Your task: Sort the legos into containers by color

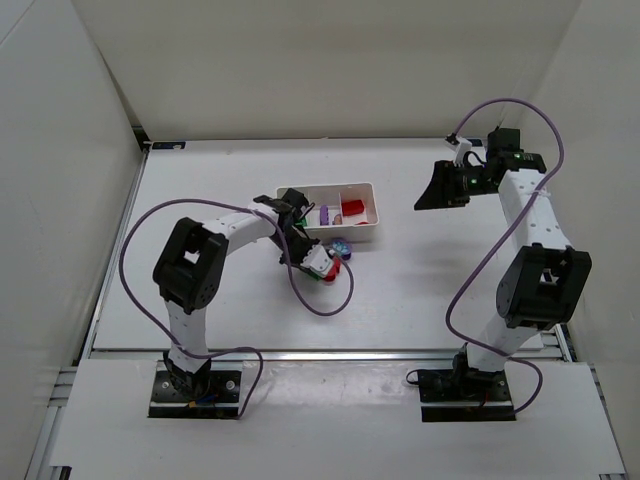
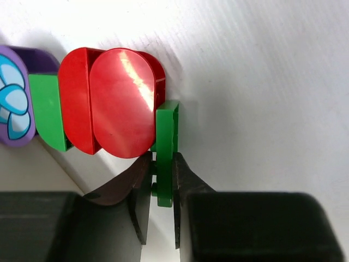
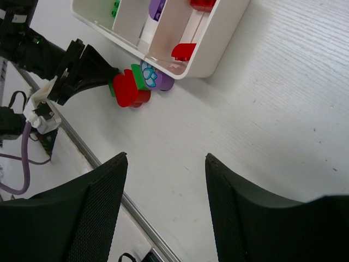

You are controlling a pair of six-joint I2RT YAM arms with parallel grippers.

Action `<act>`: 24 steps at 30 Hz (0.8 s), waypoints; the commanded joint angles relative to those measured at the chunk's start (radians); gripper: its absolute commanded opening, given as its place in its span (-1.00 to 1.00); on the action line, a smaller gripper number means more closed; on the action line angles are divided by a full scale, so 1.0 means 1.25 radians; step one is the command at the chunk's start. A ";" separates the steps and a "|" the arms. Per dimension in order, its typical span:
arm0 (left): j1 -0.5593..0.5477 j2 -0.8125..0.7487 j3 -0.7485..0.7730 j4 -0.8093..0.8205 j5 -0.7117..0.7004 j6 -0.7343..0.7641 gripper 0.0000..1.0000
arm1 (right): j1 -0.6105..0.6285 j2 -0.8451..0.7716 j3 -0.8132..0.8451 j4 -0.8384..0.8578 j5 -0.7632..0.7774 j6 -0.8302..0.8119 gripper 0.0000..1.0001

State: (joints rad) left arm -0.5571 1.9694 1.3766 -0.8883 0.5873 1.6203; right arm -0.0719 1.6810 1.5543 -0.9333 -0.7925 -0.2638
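Now our left fingers [image 2: 139,207] pinch the green lego [image 2: 165,147] beside the tray [image 3: 207,60], while our right fingers [image 3: 103,213] hang parted, empty, over open counter [image 3: 262,125].

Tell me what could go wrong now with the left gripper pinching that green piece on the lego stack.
The left gripper pinches only the thin green plate, which is attached to the red bricks; lifting may drag the whole mixed stack, or the plate may slip out.
The stack's purple piece lies right by the tray wall; a pull could nudge the tray.
The right gripper hangs open, away from the stack, so nothing braces it.
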 commanded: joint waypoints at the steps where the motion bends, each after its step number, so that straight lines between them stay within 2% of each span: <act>1: -0.005 -0.116 -0.054 0.088 0.030 -0.063 -0.49 | 0.001 0.014 0.029 0.030 -0.052 0.032 0.26; 8: -0.017 -0.324 -0.231 0.299 0.058 -0.119 -0.57 | 0.008 0.049 0.024 0.081 -0.156 0.149 0.28; 13: -0.063 -0.492 -0.395 0.454 0.058 -0.054 -0.57 | 0.033 0.077 0.023 0.113 -0.280 0.207 0.34; 15: -0.079 -0.530 -0.415 0.475 0.054 -0.043 -0.57 | 0.051 0.084 0.028 0.137 -0.322 0.270 0.37; 21: -0.113 -0.557 -0.421 0.503 0.030 -0.065 -0.59 | 0.109 0.098 0.039 0.126 -0.326 0.242 0.38; 24: -0.113 -0.523 -0.374 0.528 -0.023 -0.188 -0.60 | 0.120 0.087 0.032 0.093 -0.296 0.185 0.38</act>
State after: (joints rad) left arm -0.6960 1.3136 0.8604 -0.2829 0.6067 1.4933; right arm 0.0792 1.8000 1.5635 -0.7929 -1.1461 0.0177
